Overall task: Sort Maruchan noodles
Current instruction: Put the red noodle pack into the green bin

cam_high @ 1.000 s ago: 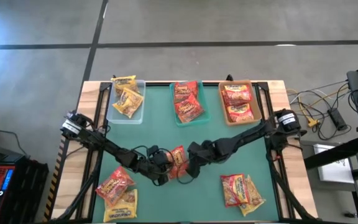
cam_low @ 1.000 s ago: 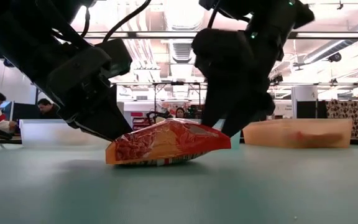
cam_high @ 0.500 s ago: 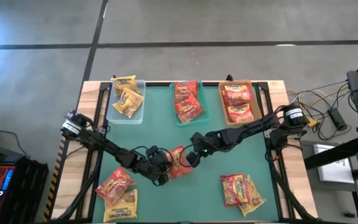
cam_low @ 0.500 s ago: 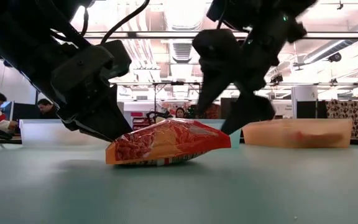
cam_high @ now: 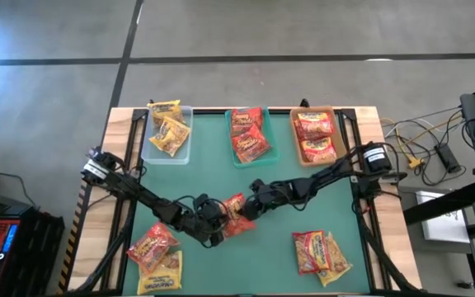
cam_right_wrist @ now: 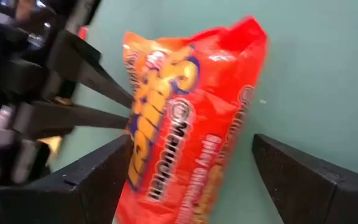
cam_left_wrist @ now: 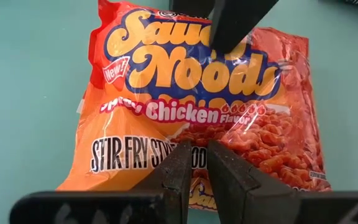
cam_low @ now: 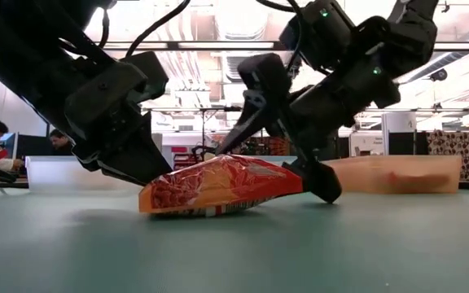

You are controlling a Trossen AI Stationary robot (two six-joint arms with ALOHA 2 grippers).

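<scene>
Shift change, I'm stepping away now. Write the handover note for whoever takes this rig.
Left gripper: shut on one edge of the orange-red Spicy Chicken packet at mid-table.
Right gripper: open, fingers either side of the same packet's far end, not closed yet.
Done: yellow packets in the clear tray, orange-red ones in the teal tray, red ones in the tan tray.
Left: this packet, probably for the teal tray; a loose pile at the front left and another pile at the front right.

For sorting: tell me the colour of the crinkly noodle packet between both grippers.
Orange-red noodle packet, yellow lettering; left wrist view shows it best.
</scene>
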